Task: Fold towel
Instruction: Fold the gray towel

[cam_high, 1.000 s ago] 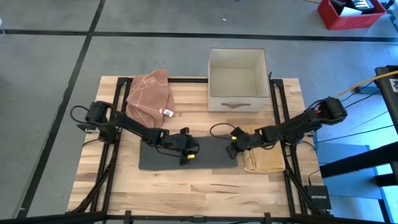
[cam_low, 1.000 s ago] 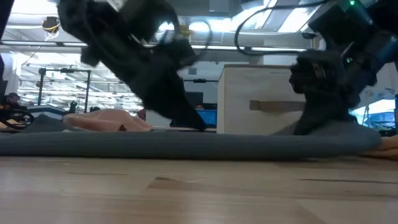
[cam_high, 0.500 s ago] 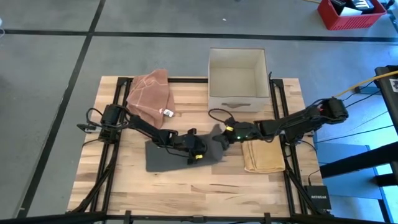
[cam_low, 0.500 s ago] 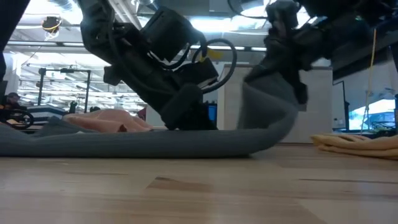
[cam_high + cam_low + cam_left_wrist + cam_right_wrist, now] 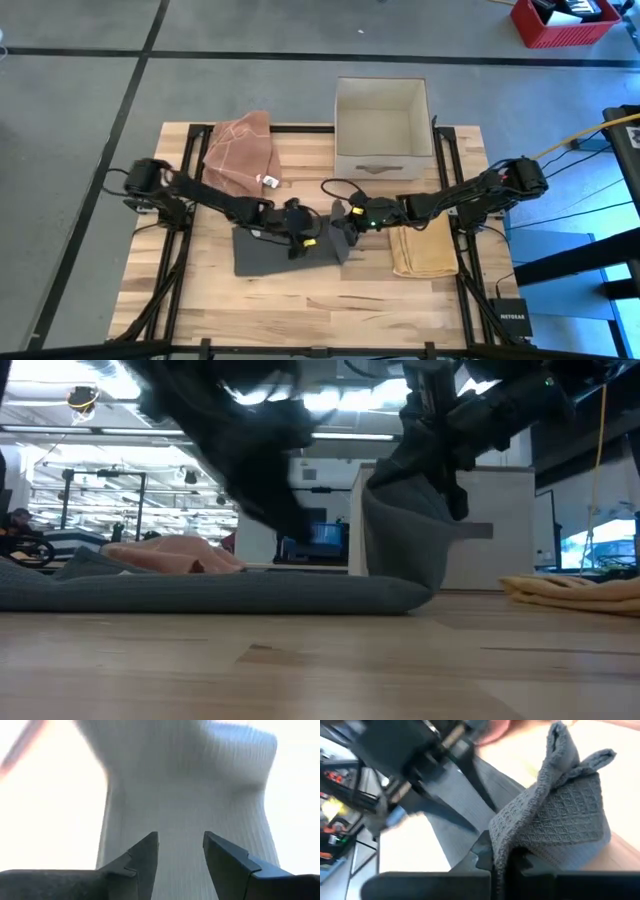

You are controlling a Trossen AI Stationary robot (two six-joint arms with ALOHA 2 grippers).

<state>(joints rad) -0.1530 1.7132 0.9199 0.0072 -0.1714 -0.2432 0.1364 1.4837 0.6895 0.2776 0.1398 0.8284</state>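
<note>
A grey towel (image 5: pixel 268 252) lies flat along the table's near middle, and its right end (image 5: pixel 405 540) is raised and curls back over the rest. My right gripper (image 5: pixel 346 219) is shut on that raised end. My left gripper (image 5: pixel 299 240) is open and hangs just above the flat middle of the towel (image 5: pixel 185 795). In the low view its fingers (image 5: pixel 295 525) stand clear of the cloth. My right gripper (image 5: pixel 502 855) pinches the bunched right end of the towel (image 5: pixel 555 805) between its two fingers, several layers gathered together. It comes slanting down from the table's right. The held end is lifted clear and hangs in a curved fold (image 5: pixel 410 565) whose foot runs down into the flat part on the table.
A crumpled pinkish-brown cloth (image 5: pixel 242 150) lies at the far left. A white open box (image 5: pixel 382 125) stands at the far middle. A folded yellow towel (image 5: pixel 424 252) lies to the right of the grey one. Bare wood shows along the near edge (image 5: pixel 320 310).
My right gripper has lifted the towel's right end off the table and carried it up and toward the left. That end now stands folded back over the flat part, which stayed in place. My left gripper, low on the towel's middle half a second ago, has risen slightly.
</note>
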